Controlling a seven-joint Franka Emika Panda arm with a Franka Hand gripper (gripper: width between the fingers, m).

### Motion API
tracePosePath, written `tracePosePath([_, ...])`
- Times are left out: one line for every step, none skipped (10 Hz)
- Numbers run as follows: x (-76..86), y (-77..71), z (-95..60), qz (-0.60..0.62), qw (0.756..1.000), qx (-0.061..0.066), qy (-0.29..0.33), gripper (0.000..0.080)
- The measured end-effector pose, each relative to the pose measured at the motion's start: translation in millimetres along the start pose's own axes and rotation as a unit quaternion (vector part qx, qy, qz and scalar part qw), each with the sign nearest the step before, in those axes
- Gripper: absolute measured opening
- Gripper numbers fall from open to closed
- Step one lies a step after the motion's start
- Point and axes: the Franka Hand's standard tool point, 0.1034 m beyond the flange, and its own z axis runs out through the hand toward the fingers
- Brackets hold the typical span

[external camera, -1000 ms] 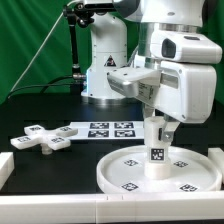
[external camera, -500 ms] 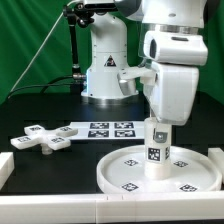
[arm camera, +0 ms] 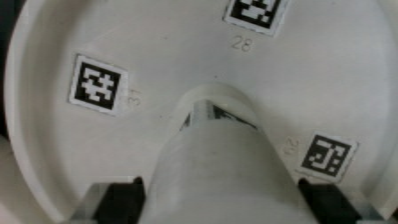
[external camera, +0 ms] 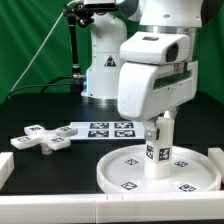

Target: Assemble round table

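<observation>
The large rimmed round disc (external camera: 158, 171) lies flat at the front of the exterior view's right. The short thick white cylinder leg (external camera: 158, 150) stands upright at its centre, with a tag on its side. My gripper (external camera: 160, 122) reaches down from above and is shut on the top of the leg. In the wrist view the leg (arm camera: 222, 150) fills the space between my two black fingertips (arm camera: 121, 197), and the tagged disc (arm camera: 107, 60) spreads out below. The cross-shaped foot (external camera: 40, 137) lies on the table at the exterior view's left.
The marker board (external camera: 100, 129) lies flat between the foot and the robot base (external camera: 104, 70). A white rail (external camera: 60, 209) runs along the front table edge. A green curtain hangs behind.
The wrist has turned about the upright leg: its housing now faces more to the exterior view's left. The leg, disc and foot stay in place.
</observation>
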Motion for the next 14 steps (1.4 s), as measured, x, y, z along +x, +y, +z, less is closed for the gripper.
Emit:
tracePosePath([-0.3, 0.6, 0.3, 0.065, 0.998, 0.004, 0.005, 0.0411])
tracePosePath([1.2, 0.6, 0.0, 0.098, 0.995, 0.001, 0.010, 0.0411])
tracePosePath([1.5, 0.8, -0.2, 0.136, 0.991, 0.003, 0.011, 0.0411])
tracePosePath([1.5, 0.9, -0.2, 0.161, 0.987, 0.004, 0.012, 0.0411])
tracePosePath([1.5, 0.9, -0.3, 0.192, 0.981, 0.005, 0.012, 0.0411])
tracePosePath([1.5, 1.0, -0.2, 0.223, 0.975, 0.005, 0.012, 0.0411])
tracePosePath([1.3, 1.3, -0.2, 0.246, 0.969, 0.007, 0.013, 0.0411])
tracePosePath([-0.1, 2.2, 0.2, 0.320, 0.947, 0.017, 0.020, 0.0411])
tracePosePath([-1.2, 1.3, 0.6, 0.383, 0.923, 0.020, 0.031, 0.0411])
tracePosePath([-4.1, -2.2, 1.1, 0.450, 0.892, 0.021, 0.036, 0.0411])
tracePosePath([-5.3, -3.4, 1.0, 0.504, 0.862, 0.025, 0.035, 0.0411])
tracePosePath([-5.5, -2.3, 1.2, 0.515, 0.856, 0.028, 0.035, 0.0411])
tracePosePath([-5.0, -1.0, 1.1, 0.529, 0.847, 0.033, 0.037, 0.0411])
tracePosePath([-5.2, -1.0, 1.1, 0.547, 0.836, 0.034, 0.036, 0.0411])
